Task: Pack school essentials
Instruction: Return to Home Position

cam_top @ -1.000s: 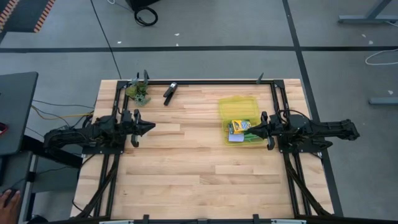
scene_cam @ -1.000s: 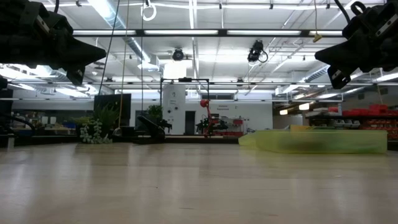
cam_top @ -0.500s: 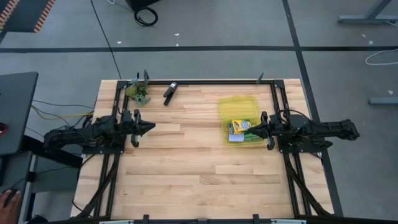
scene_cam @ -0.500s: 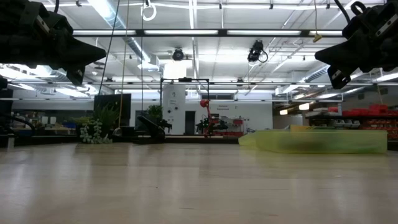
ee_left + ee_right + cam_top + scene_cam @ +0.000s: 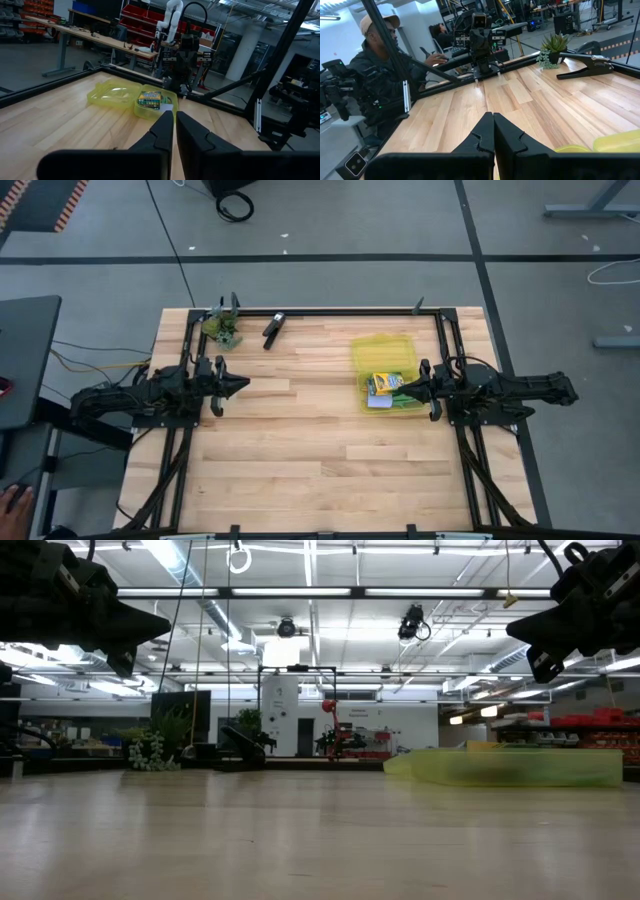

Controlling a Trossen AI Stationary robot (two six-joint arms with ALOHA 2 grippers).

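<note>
A yellow-green translucent case [image 5: 386, 365] lies open on the table's right part, its lid toward the far edge. Its tray holds the crayon box [image 5: 381, 384], green-handled scissors [image 5: 406, 398] and a pale pad [image 5: 378, 402]; the other essentials do not show apart. The case also shows in the left wrist view [image 5: 131, 96] and the low view [image 5: 520, 766]. My right gripper [image 5: 404, 390] hovers shut above the tray's right side. My left gripper [image 5: 244, 384] hovers shut above the table's left part.
A small green leafy clump [image 5: 224, 329] and a black clip-like object [image 5: 272, 328] lie near the far edge at the left. A black frame [image 5: 330, 311] runs along the table's far edge and sides. A person [image 5: 375, 65] sits beyond the table's left side.
</note>
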